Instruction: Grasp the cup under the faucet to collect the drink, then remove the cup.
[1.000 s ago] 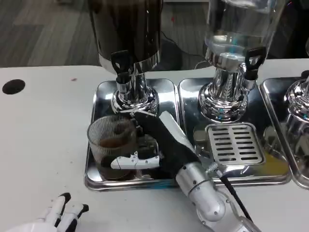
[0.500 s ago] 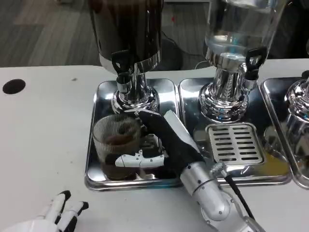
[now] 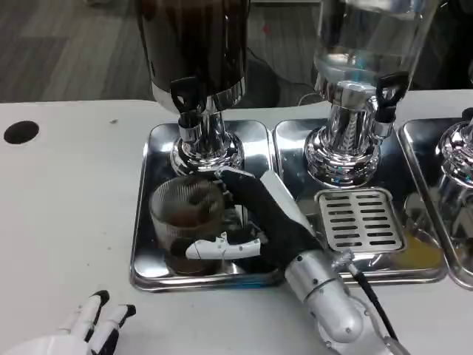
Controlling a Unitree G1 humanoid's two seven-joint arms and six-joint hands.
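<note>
On the left tray (image 3: 148, 244), below the dark dispenser's faucet (image 3: 186, 100), the cup (image 3: 185, 222) sits with dark drink in it, gripped by the right hand (image 3: 247, 222), so collecting looks done and removal remains, the tray rim and neighbouring grate (image 3: 358, 220) close by; the left hand (image 3: 89, 325) waits with fingers loose, holding nothing.
</note>
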